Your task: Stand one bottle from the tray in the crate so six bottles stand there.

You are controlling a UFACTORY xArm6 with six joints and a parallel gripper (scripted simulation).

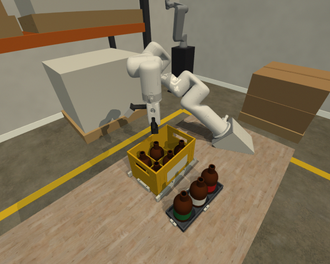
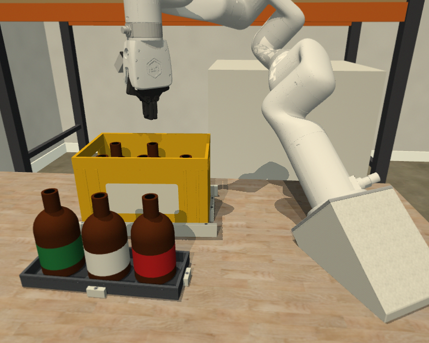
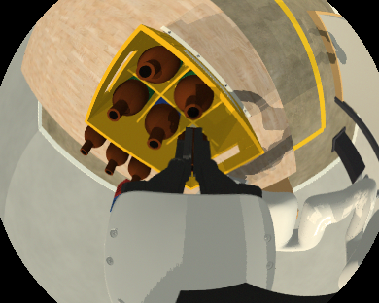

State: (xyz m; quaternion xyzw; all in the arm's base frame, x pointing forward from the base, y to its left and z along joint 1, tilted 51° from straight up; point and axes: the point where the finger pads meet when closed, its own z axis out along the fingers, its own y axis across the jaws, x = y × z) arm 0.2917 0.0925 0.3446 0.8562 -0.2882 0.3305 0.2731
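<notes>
A yellow crate [image 1: 161, 159] stands on the wooden platform and holds several brown bottles upright in its cells. It also shows in the exterior view [image 2: 141, 177] and the wrist view [image 3: 172, 108]. A dark tray [image 1: 194, 207] in front of the crate carries three upright bottles: green-banded [image 2: 58, 239], white-banded [image 2: 106, 239] and red-banded [image 2: 153, 241]. My gripper [image 1: 154, 129] hangs pointing down a little above the crate's far side, fingers pressed together with nothing between them. It shows the same in the exterior view [image 2: 150, 112] and the wrist view [image 3: 192, 144].
The arm's wedge-shaped base [image 1: 235, 139] stands right of the crate. A large pale box on a pallet [image 1: 94, 88] stands behind it, and stacked cardboard boxes [image 1: 287, 99] at the far right. Rack posts [image 2: 72, 84] and an orange shelf beam run overhead.
</notes>
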